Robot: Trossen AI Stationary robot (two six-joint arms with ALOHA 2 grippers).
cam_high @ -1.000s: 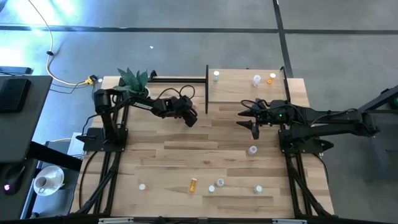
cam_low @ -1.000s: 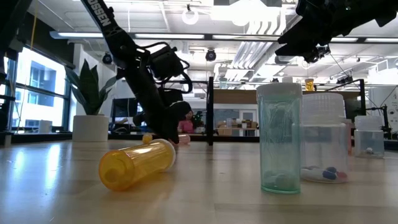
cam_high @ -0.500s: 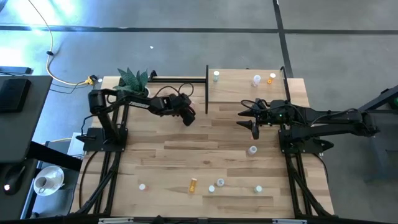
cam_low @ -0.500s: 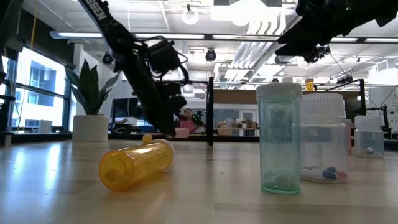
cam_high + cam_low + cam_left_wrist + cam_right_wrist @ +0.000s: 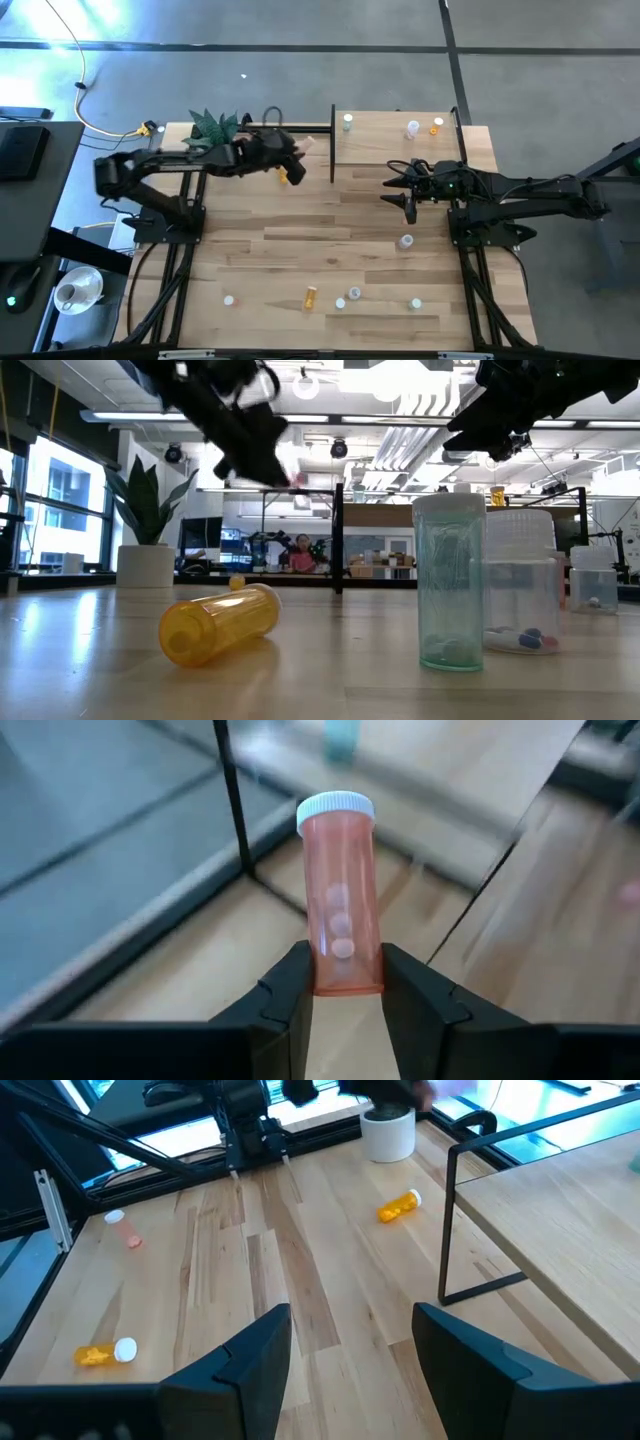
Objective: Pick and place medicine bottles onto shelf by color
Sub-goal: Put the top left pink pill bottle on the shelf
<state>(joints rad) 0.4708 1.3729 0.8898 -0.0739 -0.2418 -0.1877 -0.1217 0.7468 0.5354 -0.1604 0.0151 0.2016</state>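
Note:
A pink medicine bottle (image 5: pixel 345 900) with a white cap is held in the air by my left gripper (image 5: pixel 297 148), which is shut on it near the black post at the shelf's (image 5: pixel 440 148) left edge. The low view shows the gripper (image 5: pixel 272 464) high over the table. Three small bottles (image 5: pixel 412 127) stand along the shelf's far side. My right gripper (image 5: pixel 398 197) hangs open over the table, in front of the shelf's near edge, nothing between its fingers (image 5: pixel 250 1360). More bottles rest on the table: an orange one (image 5: pixel 283 177) below the left gripper, a white one (image 5: pixel 405 241) and several near the front (image 5: pixel 340 300). My left gripper pinches the pink bottle's bottom end (image 5: pixel 347 975) between its two fingers (image 5: pixel 290 992), one on each side wall. The bottle sticks out past the fingertips in line with them, cap (image 5: pixel 335 808) farthest from the gripper. It is lifted clear of the table.
A white plant pot (image 5: pixel 215 128) stands at the table's far left corner. In the low view, near the front edge, an orange bottle (image 5: pixel 220 622) lies on its side, and a teal one (image 5: pixel 448 580) and a clear one (image 5: pixel 520 585) stand upright.
My left gripper has risen from just above the tabletop to well over it, tipping nearer to level, and has drifted toward the table's far edge. The pink bottle has gone up with it and now hangs clear of the table.

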